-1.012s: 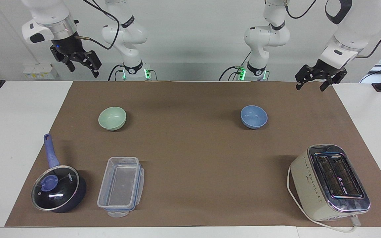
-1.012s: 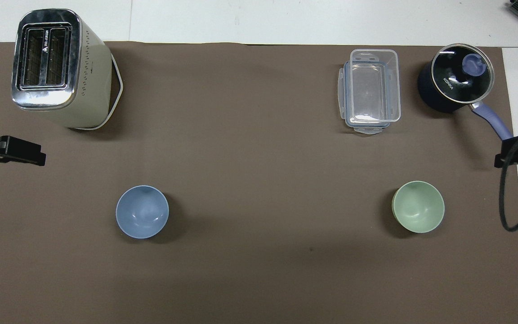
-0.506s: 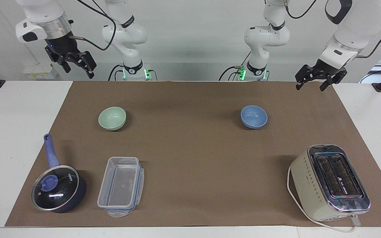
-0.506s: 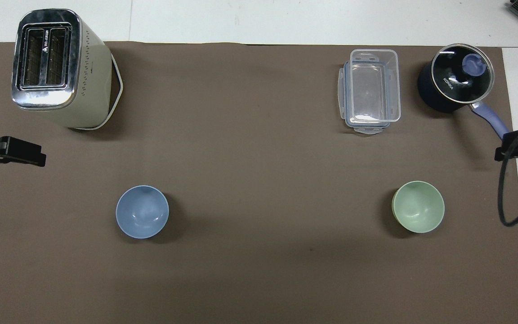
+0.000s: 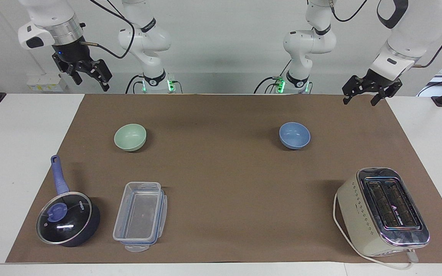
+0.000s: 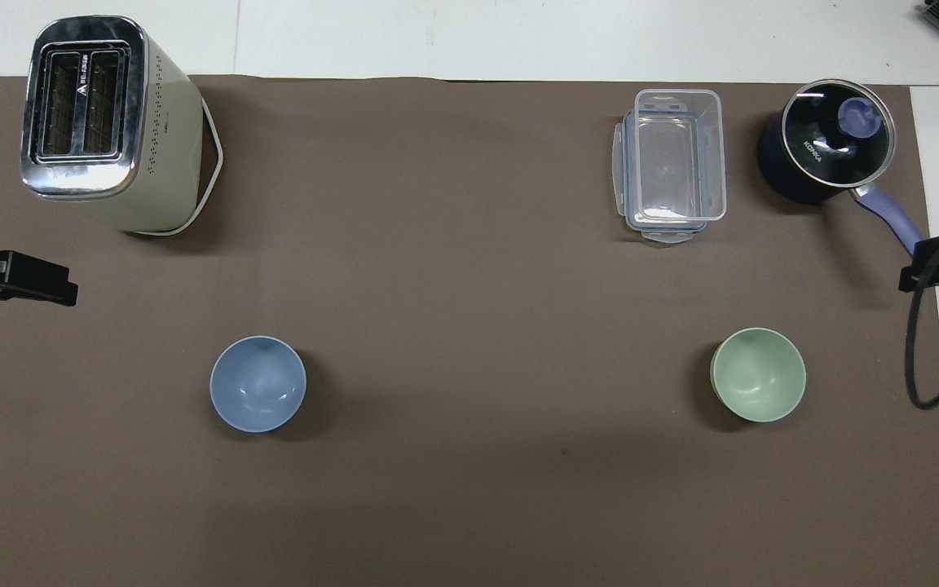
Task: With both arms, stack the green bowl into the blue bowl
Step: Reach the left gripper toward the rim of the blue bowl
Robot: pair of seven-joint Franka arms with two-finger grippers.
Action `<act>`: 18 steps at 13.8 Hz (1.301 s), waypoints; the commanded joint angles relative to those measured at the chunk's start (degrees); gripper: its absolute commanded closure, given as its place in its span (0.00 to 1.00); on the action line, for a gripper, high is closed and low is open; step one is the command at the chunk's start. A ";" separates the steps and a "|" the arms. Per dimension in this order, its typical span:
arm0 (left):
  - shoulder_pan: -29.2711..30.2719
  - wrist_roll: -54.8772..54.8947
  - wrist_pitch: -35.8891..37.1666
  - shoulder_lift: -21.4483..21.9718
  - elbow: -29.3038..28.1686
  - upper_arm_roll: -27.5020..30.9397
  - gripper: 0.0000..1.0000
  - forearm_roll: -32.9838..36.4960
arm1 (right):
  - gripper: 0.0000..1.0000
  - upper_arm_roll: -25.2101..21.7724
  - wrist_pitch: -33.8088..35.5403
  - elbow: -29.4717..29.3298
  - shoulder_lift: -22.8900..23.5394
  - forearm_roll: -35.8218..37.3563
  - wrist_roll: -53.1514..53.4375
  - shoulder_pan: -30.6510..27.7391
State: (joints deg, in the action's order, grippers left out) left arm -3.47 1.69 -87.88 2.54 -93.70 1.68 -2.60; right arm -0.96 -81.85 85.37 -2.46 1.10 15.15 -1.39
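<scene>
From across the bench both of my arms show only in part: my right pincer hangs high over the bench edge at the right arm's end, fingers spread and holding nothing, and my left pincer hangs over the mat's corner at the left arm's end, also spread and empty. From overhead only their black tips poke in at the frame's sides. The green bowl sits upright on the brown mat toward the right arm's end, the blue bowl toward the left arm's end, well apart. Overhead shows both bowls empty inside. Farther from me stand the toaster, whose two slots the overhead view looks straight into, the clear plastic container and, just beside it, the glass-lidded saucepan.
</scene>
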 commanded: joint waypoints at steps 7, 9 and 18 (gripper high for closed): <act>1.18 -0.11 -12.38 4.49 -14.30 -0.36 0.00 -1.61 | 0.00 0.08 -0.33 -0.20 -0.08 -0.22 0.06 -0.81; 1.09 0.07 -16.69 5.19 -18.25 -0.45 0.00 -2.15 | 0.00 0.00 -0.33 -0.11 -0.09 -0.22 0.06 -0.81; 0.65 12.61 -32.79 3.19 -34.34 -0.45 0.00 -11.81 | 0.00 0.26 -0.24 -0.20 -0.09 -0.31 0.32 -0.63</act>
State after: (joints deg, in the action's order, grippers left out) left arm -3.16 10.32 -117.52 5.37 -123.89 1.47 -12.10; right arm -1.16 -81.85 85.37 -2.46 1.10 15.15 -1.60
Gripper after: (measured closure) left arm 0.000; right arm 0.000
